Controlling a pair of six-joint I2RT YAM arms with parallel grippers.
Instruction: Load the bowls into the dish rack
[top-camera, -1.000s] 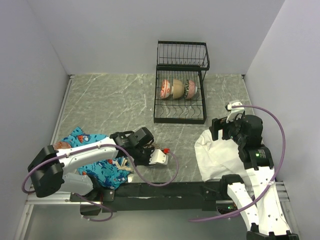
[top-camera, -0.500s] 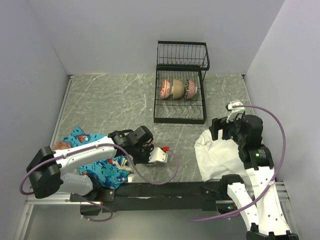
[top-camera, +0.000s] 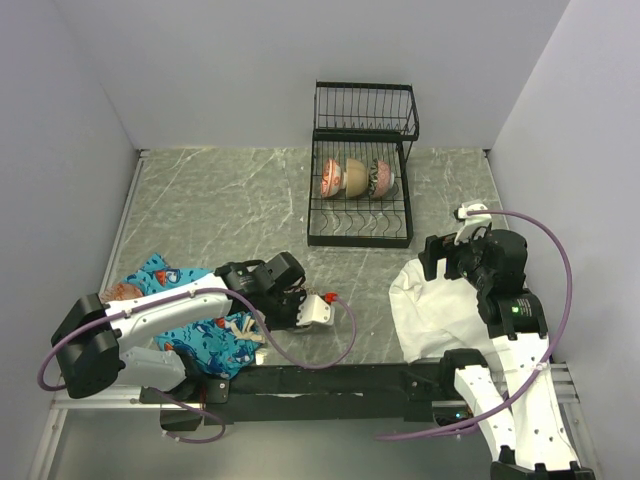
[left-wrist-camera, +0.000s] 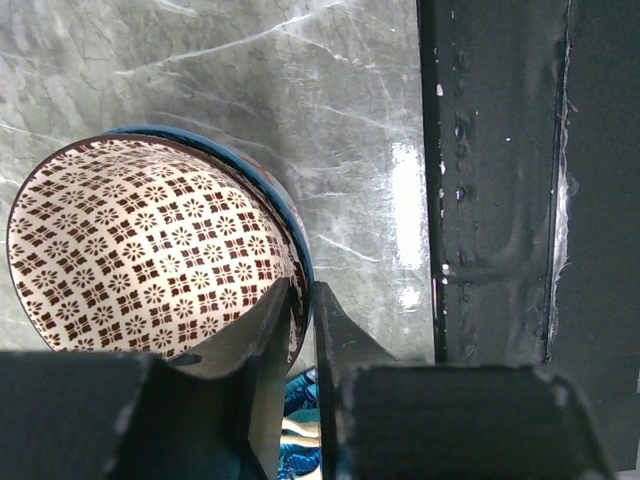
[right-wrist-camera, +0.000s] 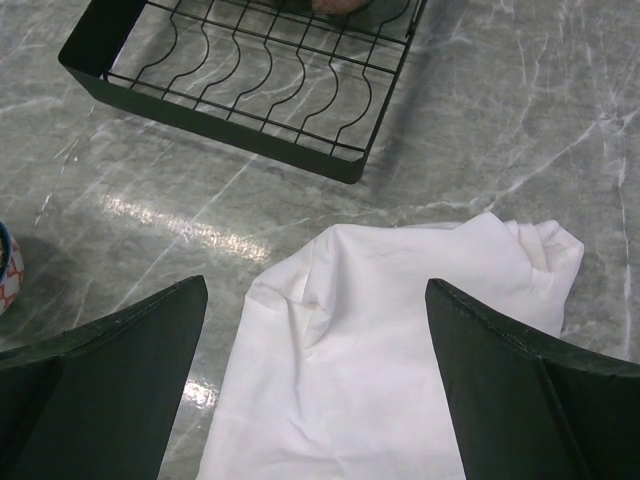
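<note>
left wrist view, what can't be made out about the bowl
- left wrist: bowl, near side hidden behind the left gripper; pinching the rim or only straddling it, unclear
- top external: bowl mostly under that gripper
- right wrist: bowl cut by left frame edge

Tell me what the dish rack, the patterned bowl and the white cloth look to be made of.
The dish rack: thin black rods, likely coated metal wire, dull sheen. The patterned bowl: probably glazed ceramic; smooth printed cream-and-brown inside, blue outside. The white cloth: soft woven fabric, matte, lying in loose folds.
</note>
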